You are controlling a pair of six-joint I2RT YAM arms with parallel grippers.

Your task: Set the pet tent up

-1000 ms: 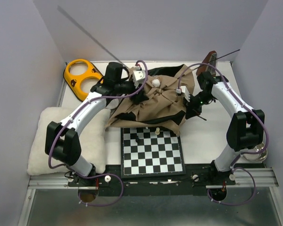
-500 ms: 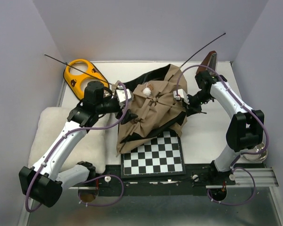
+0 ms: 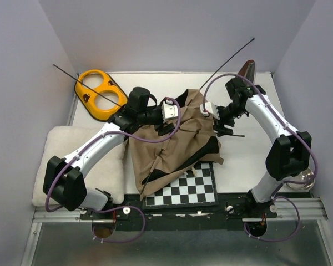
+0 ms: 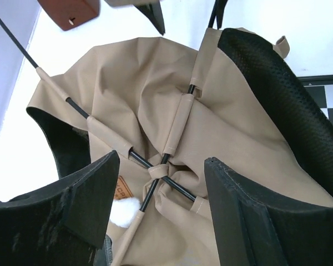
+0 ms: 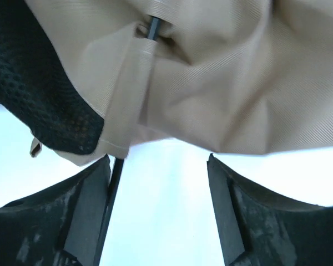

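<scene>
Tan fabric pet tent with black lining (image 3: pixel 175 144) is lying crumpled on the white surface (image 3: pixel 244 160), with its near edge overlapping the black-and-white chessboard (image 3: pixel 191 191). Two thin black poles (image 4: pixel 178 187) are crossing on top of the tent. Left gripper (image 4: pixel 162 163) is hovering over the crossing, jaws apart, gripping nothing. Right gripper (image 5: pixel 158 160) is sitting at the tent's right edge, jaws apart, empty.

The tan pet tent (image 3: pixel 169 145) lies collapsed and crumpled, black lining showing, its thin black poles (image 4: pixel 139 159) crossed.
</scene>
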